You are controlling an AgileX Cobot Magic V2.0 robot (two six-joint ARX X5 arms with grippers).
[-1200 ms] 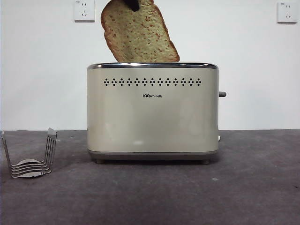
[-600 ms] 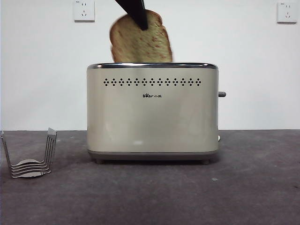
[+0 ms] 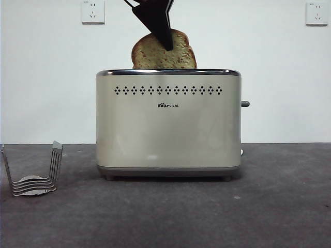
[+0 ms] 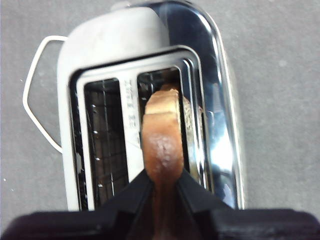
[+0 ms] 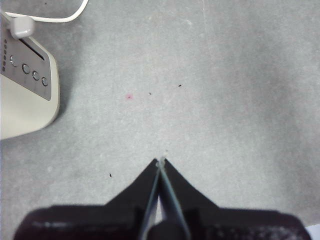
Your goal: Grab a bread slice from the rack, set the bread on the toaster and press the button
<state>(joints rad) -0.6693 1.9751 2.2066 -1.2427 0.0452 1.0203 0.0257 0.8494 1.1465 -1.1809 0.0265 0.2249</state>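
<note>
The cream toaster [image 3: 168, 124] stands in the middle of the table. My left gripper [image 3: 166, 39] comes down from above and is shut on the slice of bread [image 3: 164, 51], whose lower part is sunk into one of the toaster's slots. In the left wrist view the slice of bread [image 4: 162, 135] stands edge-on between my jaws in the slot [image 4: 167, 125] nearer the chrome side. The button [image 3: 245, 104] sticks out of the toaster's right side. The empty wire rack [image 3: 33, 173] stands at the left. My right gripper [image 5: 161, 162] is shut over bare table beside the toaster's control end [image 5: 22, 85].
A white cord [image 4: 35, 100] loops on the table behind the toaster. Two wall sockets [image 3: 93, 11] sit on the white wall behind. The dark table [image 3: 165, 217] stretches in front of the toaster.
The left gripper has come down with the slice. The bread still leans and has sunk lower, with less of it showing above the toaster's top.
</note>
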